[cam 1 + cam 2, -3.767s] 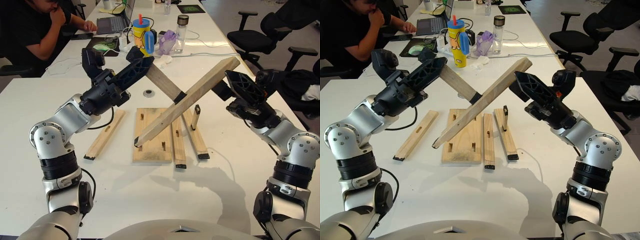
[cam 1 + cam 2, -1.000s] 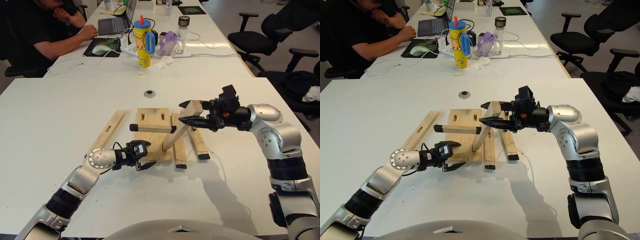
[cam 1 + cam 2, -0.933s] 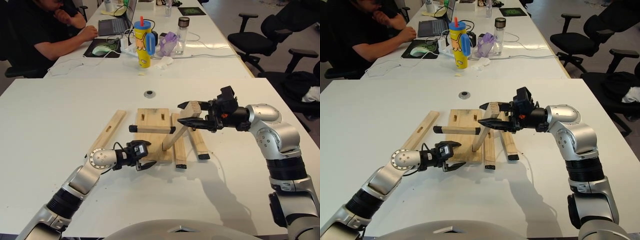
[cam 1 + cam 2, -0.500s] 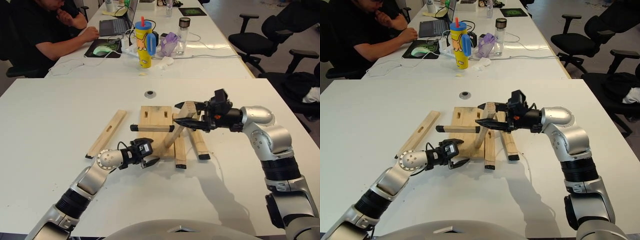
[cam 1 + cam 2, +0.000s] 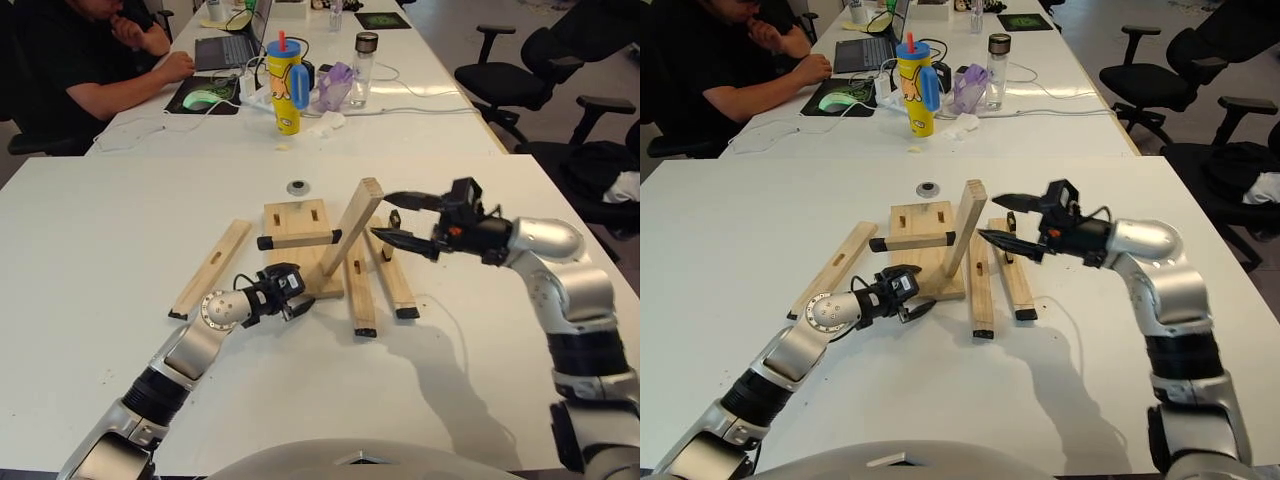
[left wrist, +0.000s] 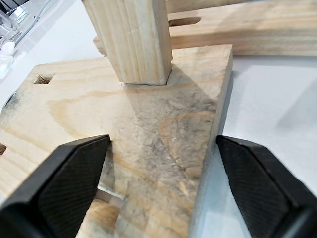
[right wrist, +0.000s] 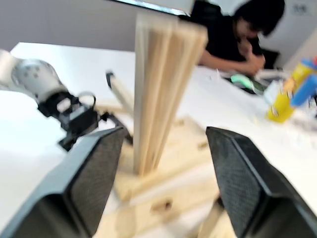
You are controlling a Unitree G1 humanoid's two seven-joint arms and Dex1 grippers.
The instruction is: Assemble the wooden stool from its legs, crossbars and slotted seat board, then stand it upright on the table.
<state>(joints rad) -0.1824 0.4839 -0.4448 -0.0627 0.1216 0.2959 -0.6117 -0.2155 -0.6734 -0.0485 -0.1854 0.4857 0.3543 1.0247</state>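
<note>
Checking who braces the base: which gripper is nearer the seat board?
Left. Left gripper straddles a corner of the seat board; right gripper hangs beside the standing leg.

Seat board [image 6: 148, 124] is looking like raw pale wood, rough grain, grey smudges. Leg [image 6: 133, 39] is showing smoother wood. My fingers [image 6: 64, 183] are looking matt black plastic, cross-hatched. Counter [image 6: 282, 94] is looking smooth white.

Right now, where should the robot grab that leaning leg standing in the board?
Probably its upper half, from the robot's right: the leg leans that way, toward the open right gripper. Lower down, the crossbar juts left and its foot sits on the board.
</note>
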